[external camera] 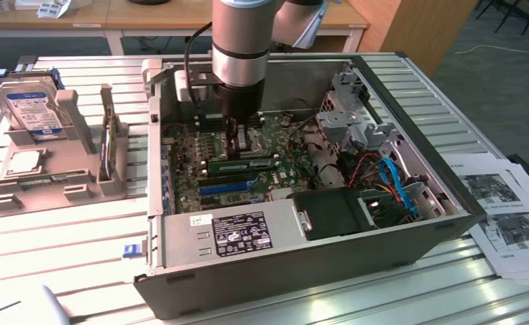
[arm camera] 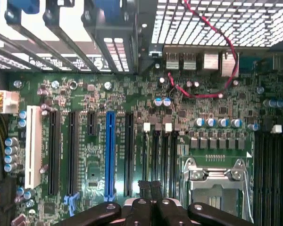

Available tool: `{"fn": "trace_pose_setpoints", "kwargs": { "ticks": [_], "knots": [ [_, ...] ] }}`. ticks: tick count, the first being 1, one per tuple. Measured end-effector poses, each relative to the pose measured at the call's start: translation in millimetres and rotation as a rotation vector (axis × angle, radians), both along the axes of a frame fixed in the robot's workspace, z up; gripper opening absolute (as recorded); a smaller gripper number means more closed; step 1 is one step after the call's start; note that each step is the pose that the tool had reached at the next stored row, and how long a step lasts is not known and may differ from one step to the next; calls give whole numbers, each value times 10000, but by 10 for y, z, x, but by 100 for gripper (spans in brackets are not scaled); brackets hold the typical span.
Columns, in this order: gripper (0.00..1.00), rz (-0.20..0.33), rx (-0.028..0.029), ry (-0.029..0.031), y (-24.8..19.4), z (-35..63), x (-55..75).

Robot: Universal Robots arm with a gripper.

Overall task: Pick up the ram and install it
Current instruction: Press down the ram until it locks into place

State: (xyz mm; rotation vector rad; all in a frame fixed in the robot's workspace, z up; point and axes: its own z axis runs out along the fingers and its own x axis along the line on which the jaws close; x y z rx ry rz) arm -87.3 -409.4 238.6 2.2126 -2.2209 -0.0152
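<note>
Inside the open computer case (external camera: 445, 203), the gripper (external camera: 238, 143) hangs low over the motherboard (arm camera: 132, 132), its fingers (arm camera: 151, 188) clenched together with nothing visibly between them. The ram (external camera: 243, 163) lies flat-edged in the board's memory slots just below and beside the fingertips, a green stick with a pale sticker, seemingly seated or nearly so. Judging from this, doing the step well means pressing straight down along the stick's top edge, evenly, so both ends settle and the latches catch, without tilting it or nudging the neighbouring blue slot (arm camera: 110, 150) or loose red wire (arm camera: 198, 94).
</note>
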Motion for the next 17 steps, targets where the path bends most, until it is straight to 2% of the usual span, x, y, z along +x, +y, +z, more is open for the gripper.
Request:
{"fn": "trace_pose_setpoints", "kwargs": {
  "ticks": [17],
  "knots": [
    [10,0,0,-3,0,0,0]
  ]
}}
